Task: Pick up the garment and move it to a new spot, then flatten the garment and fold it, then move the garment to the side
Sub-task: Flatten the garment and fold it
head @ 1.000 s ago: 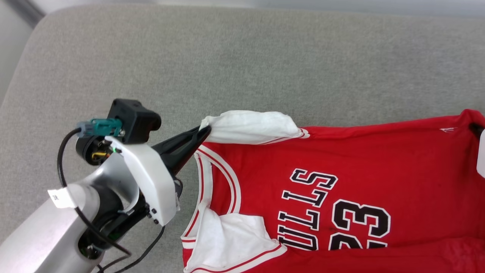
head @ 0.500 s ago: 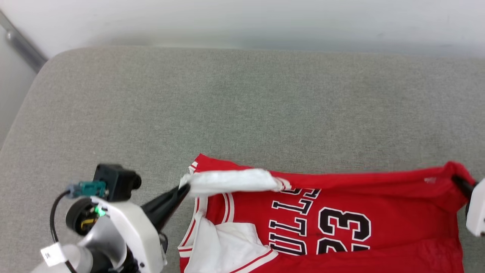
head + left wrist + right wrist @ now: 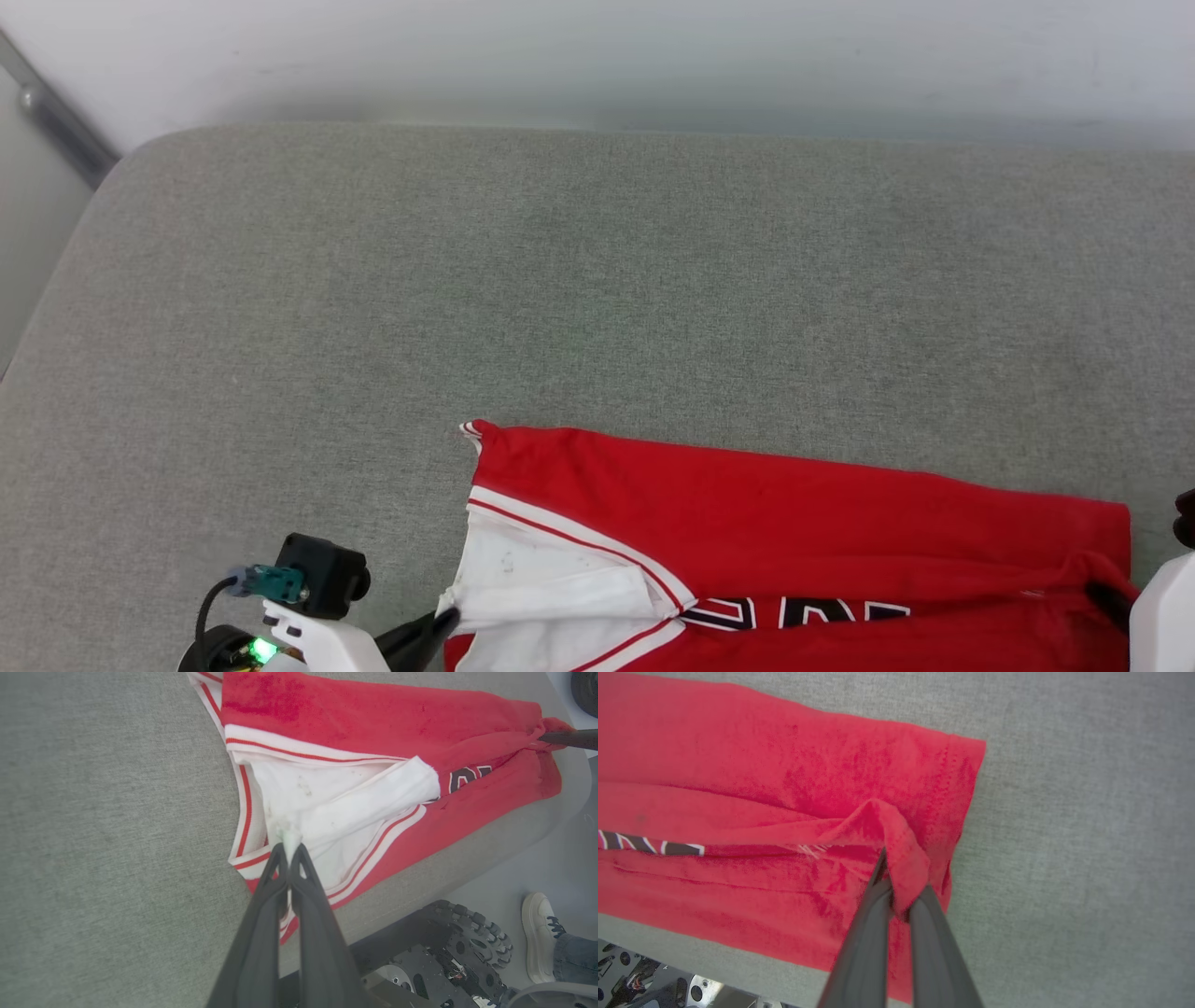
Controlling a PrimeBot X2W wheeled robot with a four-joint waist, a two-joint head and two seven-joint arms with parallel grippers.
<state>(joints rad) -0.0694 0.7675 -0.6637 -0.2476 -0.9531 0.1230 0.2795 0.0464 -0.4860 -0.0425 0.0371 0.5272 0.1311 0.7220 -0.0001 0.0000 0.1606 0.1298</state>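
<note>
The red garment (image 3: 794, 495) lies along the near edge of the grey cushioned surface (image 3: 560, 280), doubled over lengthwise so that only a strip of its black lettering shows. In the head view my left gripper (image 3: 446, 616) sits at its left end and my right gripper (image 3: 1100, 592) at its right end. The left wrist view shows the left gripper (image 3: 289, 848) shut on the white sleeve of the garment (image 3: 373, 718). In the right wrist view the right gripper (image 3: 896, 879) is shut on a bunched red hem corner of the garment (image 3: 738, 765).
A pale wall (image 3: 597, 56) runs behind the surface. Its front edge (image 3: 514, 844) lies just past the garment, with my wheeled base (image 3: 467, 947) below it. A person's shoe (image 3: 537, 938) stands on the floor beside the base.
Both grippers have drawn the garment's far edge toward me over the lettering, folding it onto itself. The head camera has also tilted up, bringing the wall into view.
</note>
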